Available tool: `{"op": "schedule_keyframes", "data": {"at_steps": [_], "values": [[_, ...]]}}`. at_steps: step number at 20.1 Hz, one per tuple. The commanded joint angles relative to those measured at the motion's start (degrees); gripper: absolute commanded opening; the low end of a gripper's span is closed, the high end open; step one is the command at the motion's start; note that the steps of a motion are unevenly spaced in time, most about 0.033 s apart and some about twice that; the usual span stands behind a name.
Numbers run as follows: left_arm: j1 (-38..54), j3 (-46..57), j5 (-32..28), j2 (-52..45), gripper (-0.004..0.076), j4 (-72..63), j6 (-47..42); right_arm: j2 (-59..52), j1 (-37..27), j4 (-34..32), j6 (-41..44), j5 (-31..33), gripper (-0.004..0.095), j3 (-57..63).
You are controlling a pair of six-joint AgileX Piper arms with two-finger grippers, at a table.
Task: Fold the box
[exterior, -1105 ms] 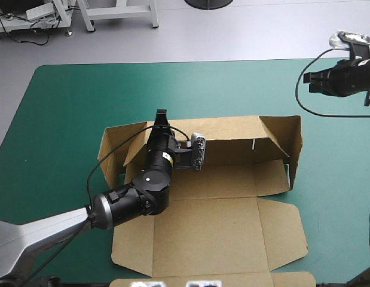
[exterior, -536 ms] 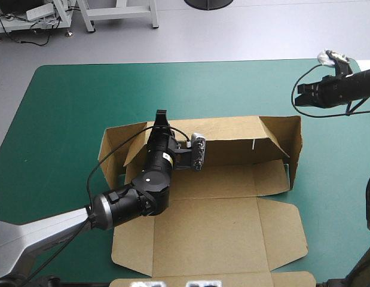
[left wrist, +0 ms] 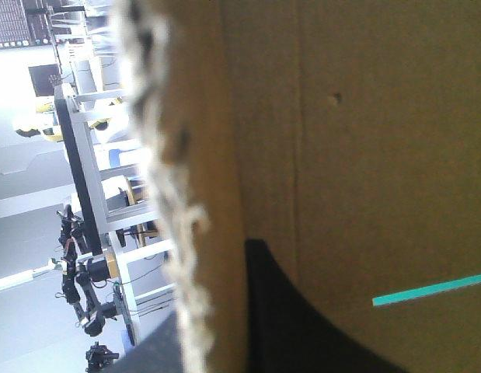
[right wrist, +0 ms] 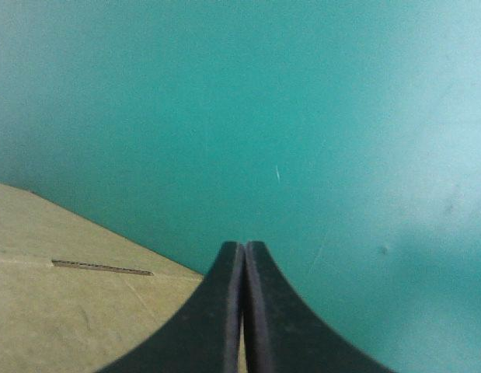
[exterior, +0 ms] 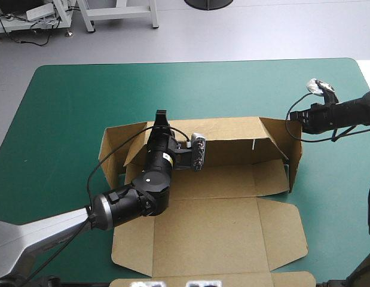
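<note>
Fingers [left wrist: 302, 334] of the left gripper [exterior: 161, 115] are clamped on the box [exterior: 214, 233], all but together with the sheet between them. In the left wrist view one black finger lies flat against the brown face, and the board's rough cut edge runs ahead beside it. From above, this gripper bites the top edge of the raised far wall [exterior: 232, 134] near that wall's 9 o'clock end. Its arm crosses the box from the table's 8 o'clock corner.

The right gripper [right wrist: 244, 247] has its fingers pressed together in one pointed arch, holding nothing. It sits at the box's 2 o'clock corner, its tip just beside the top of the raised end wall [exterior: 295, 155]. Whether it touches the board I cannot tell. In the right wrist view, brown board with a narrow slot [right wrist: 100, 267] lies beside and under the fingers, and bare teal-green cover [right wrist: 341, 116] spreads ahead of them.

The box sits at the middle of the table and reaches toward 6 o'clock. Its far wall and its 3 o'clock end wall stand up, while the floor panel [exterior: 232, 179] between them lies flat. The wide lid panel lies flat on the 6 o'clock side. A side flap [exterior: 113, 146] spreads at the 9 o'clock end.
</note>
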Motion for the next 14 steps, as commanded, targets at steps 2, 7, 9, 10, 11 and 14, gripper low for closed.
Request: {"op": "schedule_keyframes", "data": {"at_steps": [2, 7, 9, 10, 11, 14], "values": [[-0.7, -0.8, 0.1, -1.6, -0.0006, 0.2, -0.2, -7.0, -0.2, 1.8, -3.3, 3.5, -0.0025, 2.9], [-0.7, -0.8, 0.9, -1.6, -0.0006, 0.2, -0.4, -13.2, -0.2, -2.4, -3.1, 3.5, -0.0025, 7.2], [-0.7, -0.8, 0.9, -1.6, -0.0006, 0.2, -1.2, -14.7, -0.2, -2.4, -3.0, 3.5, -0.0025, 8.6], [-0.7, -0.8, 0.9, -1.6, -0.0006, 0.2, -2.4, -15.3, -0.2, -2.4, -3.0, 3.5, -0.0025, 9.3], [-0.7, -0.8, 0.7, -1.6, -0.0006, 0.2, -5.4, -15.8, -0.2, -2.4, -3.0, 3.5, -0.0025, 10.1], [-0.7, -0.8, 0.4, -1.6, -0.0006, 1.5, -9.5, -15.9, -0.2, -2.5, -2.9, 3.5, -0.0025, 11.3]]}}
